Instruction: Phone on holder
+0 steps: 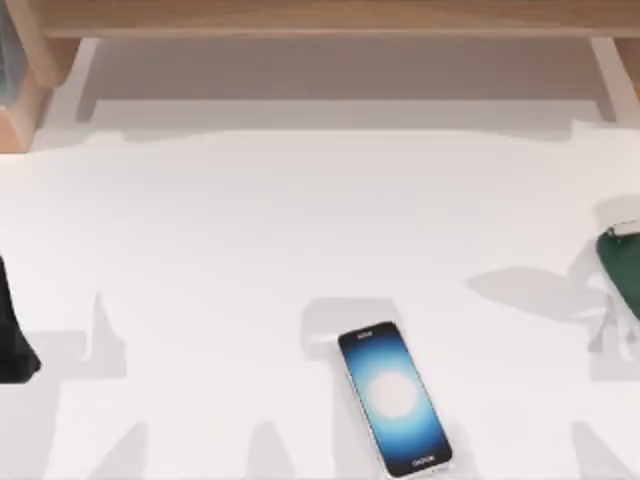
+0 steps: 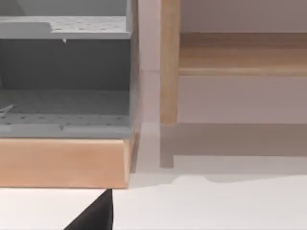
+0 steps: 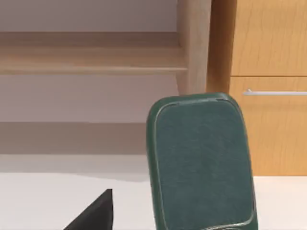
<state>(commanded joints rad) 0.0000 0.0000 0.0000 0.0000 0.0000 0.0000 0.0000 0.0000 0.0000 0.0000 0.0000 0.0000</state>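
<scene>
Top view, surface: white tabletop (image 1: 250,250), with a light wooden shelf frame (image 1: 320,18) along its far edge.
Top view, phone: the phone (image 1: 393,396) lies flat, screen up, near the front edge, a little right of centre. Its blue screen glows white in the middle; the end with small lettering points toward the front edge, and the body is turned slightly off square.
Top view, holder: a dark green phone holder (image 1: 624,272) stands at the right edge of the tabletop, well apart from the phone.
Top view, left arm: a black part (image 1: 14,330) sits at the left edge; whether its pincer is wide or narrow cannot be told.
Left wrist view: a grey perforated rack (image 2: 64,72) in a wooden box (image 2: 62,162), a wooden post (image 2: 169,62) beside it, and a black corner (image 2: 96,213) low down.
Right wrist view: the green holder's textured back plate (image 3: 201,163) stands upright on the tabletop before a wooden cabinet (image 3: 268,48) with a metal handle (image 3: 274,92); the right pincer's state cannot be told.
</scene>
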